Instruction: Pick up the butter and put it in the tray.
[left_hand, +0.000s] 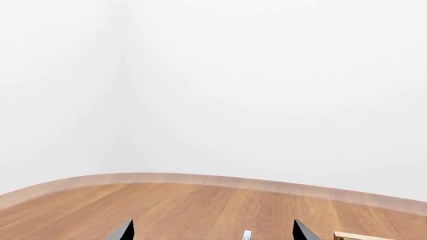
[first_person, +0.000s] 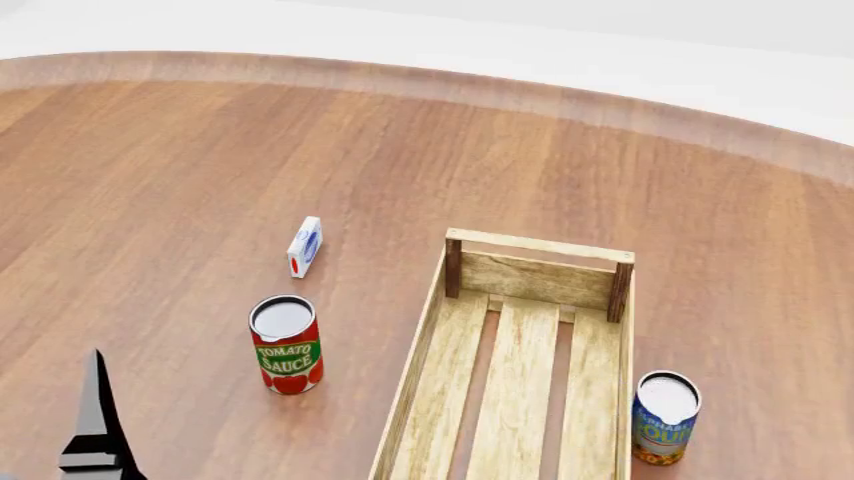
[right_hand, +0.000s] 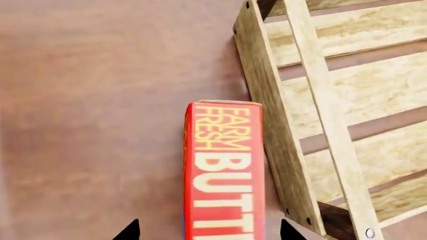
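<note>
step: grasp butter | right gripper (right_hand: 208, 232): fingertips spread either side of the butter carton (right_hand: 225, 170), not clamped | butter: on the table just beside the wooden tray (right_hand: 273, 125) outer wall | left gripper (left_hand: 213, 231): spread, empty | advice: centre on carton, descend straight, avoid tray wall

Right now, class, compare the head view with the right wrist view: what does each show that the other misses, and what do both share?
Only the head view shows the tomato sauce can, a second can, the small white-blue-red carton and the left gripper. Only the right wrist view shows the butter, standing beside the crate's outer wall, between the right gripper fingertips. Both show the tray and the wooden table.
</note>
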